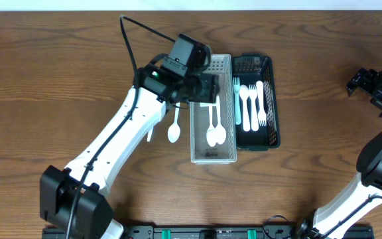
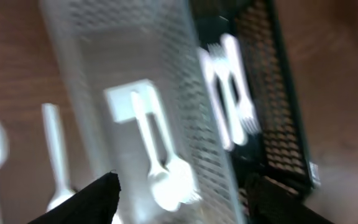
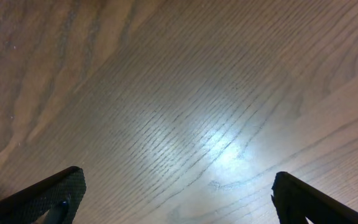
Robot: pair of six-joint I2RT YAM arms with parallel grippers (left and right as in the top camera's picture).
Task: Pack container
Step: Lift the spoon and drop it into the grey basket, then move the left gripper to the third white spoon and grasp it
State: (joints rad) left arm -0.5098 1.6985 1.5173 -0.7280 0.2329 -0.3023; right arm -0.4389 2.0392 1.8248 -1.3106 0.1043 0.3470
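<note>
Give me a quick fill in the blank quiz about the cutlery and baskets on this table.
The white basket holds two white ____.
The dark basket holds white ____.
Two spoons lie on the table, ____ of the white basket.
The left claw hovers open over the ____ basket.
Missing: spoons; forks; left; white.

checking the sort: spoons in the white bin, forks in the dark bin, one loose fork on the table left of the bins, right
No. The left wrist view shows two loose spoons, not a fork, left of the white bin. The spoons in that bin and the forks in the dark bin are right.
</note>
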